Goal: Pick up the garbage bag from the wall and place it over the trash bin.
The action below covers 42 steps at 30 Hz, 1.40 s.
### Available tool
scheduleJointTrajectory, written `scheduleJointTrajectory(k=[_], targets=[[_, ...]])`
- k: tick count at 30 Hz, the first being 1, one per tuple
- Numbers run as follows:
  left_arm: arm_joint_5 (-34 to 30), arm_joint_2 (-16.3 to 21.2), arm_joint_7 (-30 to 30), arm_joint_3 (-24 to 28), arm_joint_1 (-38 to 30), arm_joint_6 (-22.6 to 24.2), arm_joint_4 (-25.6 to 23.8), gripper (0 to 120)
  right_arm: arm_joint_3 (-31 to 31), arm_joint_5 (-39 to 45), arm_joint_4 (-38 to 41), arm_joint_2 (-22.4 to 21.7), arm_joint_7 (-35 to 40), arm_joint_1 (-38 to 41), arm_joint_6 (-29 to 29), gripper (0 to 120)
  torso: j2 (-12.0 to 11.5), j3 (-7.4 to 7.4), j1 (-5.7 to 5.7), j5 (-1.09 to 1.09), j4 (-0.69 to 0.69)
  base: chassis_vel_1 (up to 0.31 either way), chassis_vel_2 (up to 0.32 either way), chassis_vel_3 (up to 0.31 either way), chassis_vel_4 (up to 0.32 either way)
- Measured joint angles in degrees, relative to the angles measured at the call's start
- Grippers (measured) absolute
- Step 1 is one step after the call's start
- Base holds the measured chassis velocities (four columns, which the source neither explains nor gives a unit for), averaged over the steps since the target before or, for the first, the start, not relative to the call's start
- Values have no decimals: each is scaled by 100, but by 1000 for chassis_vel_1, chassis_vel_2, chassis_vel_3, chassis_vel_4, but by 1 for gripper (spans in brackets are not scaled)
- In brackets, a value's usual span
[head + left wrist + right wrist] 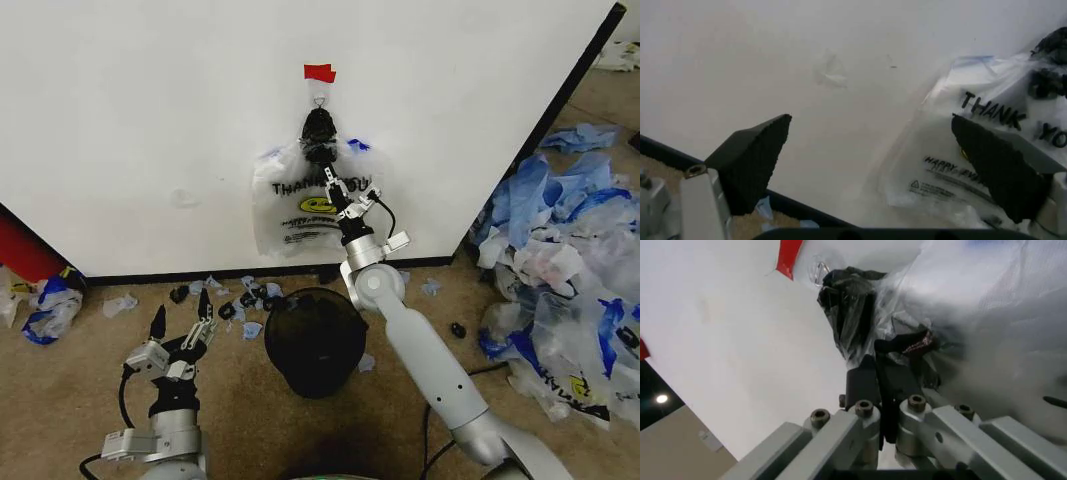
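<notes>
**Status.** The bag (pixel 305 215) is hanging on the wall (pixel 150 120), its bunched dark handles looped over a small hook (pixel 319 99) just below a strip of red tape (pixel 320 73). The right gripper (pixel 340 192) is reaching up against the bag's upper part; in the right wrist view its fingers (pixel 863 385) are pressing together with crinkled film between them, so it is judged to be gripping the bag just below the handle knot. The left gripper (pixel 183 320) is waiting low near the floor, fingers spread and holding nothing. Lifting the bag off the hook, carrying it down and spreading it over the bin (pixel 315 335) are all yet to be done.

**Materials.**
- Bag: thin see-through film, wrinkled, glossy; black "THANK YOU" lettering, yellow mark, a blue scrap at the top corners; handles gathering into a dark twisted bundle.
- Wall: flat matte white panel, black strip along the base.
- Bin: round, black, fine wire mesh, open-topped, standing on the floor directly below the bag and appearing narrower than it.
- Left finger pads (pixel 753 165): black, ribbed, wedge-shaped.
- Floor: tan carpet, scattered blue and clear plastic scraps; a heap of bags (pixel 560 270) lying to the right.
</notes>
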Motion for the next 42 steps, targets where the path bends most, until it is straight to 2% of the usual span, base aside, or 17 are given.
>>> scheduleJointTrajectory(k=[9,14,21,29,34,37,42], targets=[[-71,76,-24,8,-94,37,26,93,40,-19,427,-242,-75,-309,34,0,0,0,0,1,0,0,0,0,0],[-100,82,-55,30,-195,49,83,93,-34,-34,926,-682,-168,-880,49,0,0,0,0,1,-1,0,0,0,0],[-108,87,-75,42,-258,52,140,93,-70,-97,1473,-1062,-218,-1560,97,0,0,0,0,2,-1,0,0,0,0],[-106,41,-92,62,-321,52,197,93,-130,-69,1969,-1395,-67,-1791,145,0,0,0,0,0,0,0,0,0,0],[-136,68,-108,21,-395,58,224,93,-192,219,2646,-1938,51,-2071,111,0,0,0,0,1,0,0,0,0,0],[-141,77,-110,15,-403,58,226,93,-195,277,2799,-2117,21,-2149,92,0,0,0,0,1,0,0,0,0,0],[-141,53,-113,9,-396,60,229,93,-152,355,3196,-2788,-175,-2518,90,0,0,0,0,1,0,0,0,0,0]])
